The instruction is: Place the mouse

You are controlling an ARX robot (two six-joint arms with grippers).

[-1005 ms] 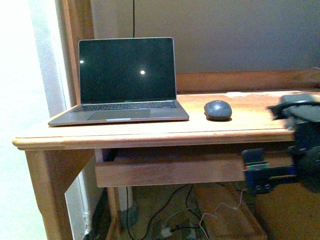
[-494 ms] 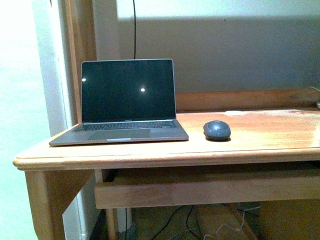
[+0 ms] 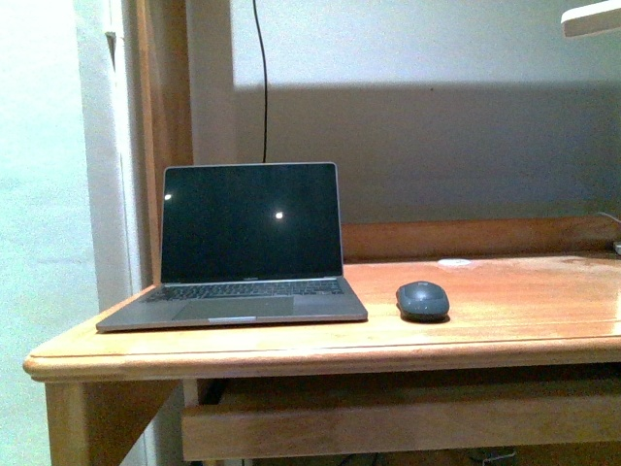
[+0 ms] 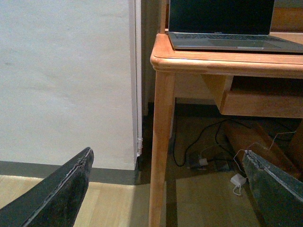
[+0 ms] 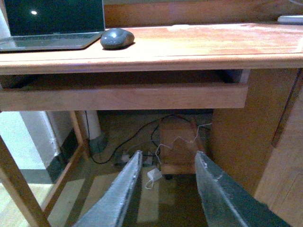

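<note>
The small dark grey mouse [image 3: 422, 300] lies on the wooden desk [image 3: 505, 311], just right of the open laptop [image 3: 247, 248]. It also shows in the right wrist view [image 5: 117, 38] beside the laptop's corner [image 5: 52, 28]. Neither gripper shows in the front view. My left gripper [image 4: 168, 158] is open and empty, low down beside the desk's left leg [image 4: 161, 142]. My right gripper [image 5: 168, 158] is open and empty, below the desk's front edge and far from the mouse.
A drawer front [image 5: 123, 96] hangs under the desktop. Cables and a white adapter [image 5: 154, 175] lie on the floor under the desk. A wall [image 4: 66, 80] stands left of the desk. A white object [image 5: 289, 19] sits at the desk's far right.
The front view has tilted upward, so the desk and mouse sit lower in it. The right arm, seen a second ago at the right edge, has left the front view.
</note>
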